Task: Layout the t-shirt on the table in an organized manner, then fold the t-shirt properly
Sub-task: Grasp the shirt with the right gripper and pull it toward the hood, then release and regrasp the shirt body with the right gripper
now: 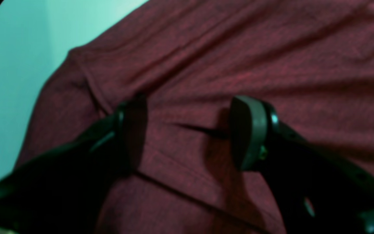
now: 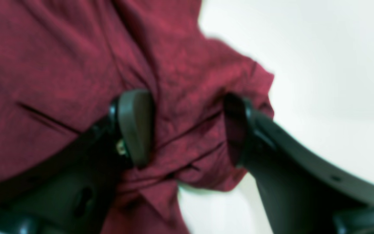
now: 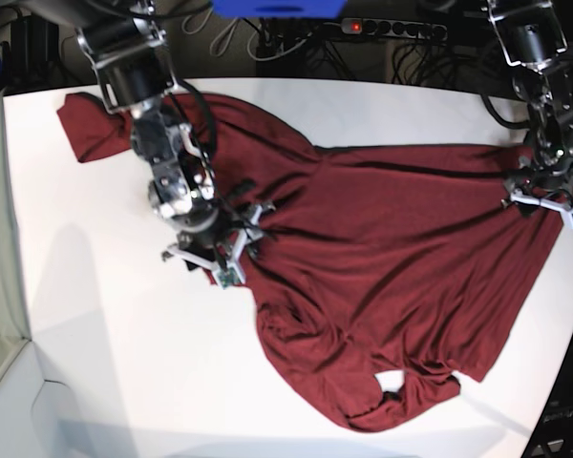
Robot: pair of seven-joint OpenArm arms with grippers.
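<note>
Both sets of fingers stand open: the right gripper straddles a bunched fold of the t-shirt without pinching it, while the left gripper hovers over flatter cloth. Closing now risks grabbing several layers at once. The shirt sprawls mid-frame; its right hem nears the table edge, with bare room lower left.

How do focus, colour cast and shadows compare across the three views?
Left wrist: soft focus, greenish cast on the table, dark vignette in the top-left corner. Right wrist: blurriest, t-shirt detail smeared, table nearly blown out. Base: sharpest, even light, faint arm shadows on the table.
</note>
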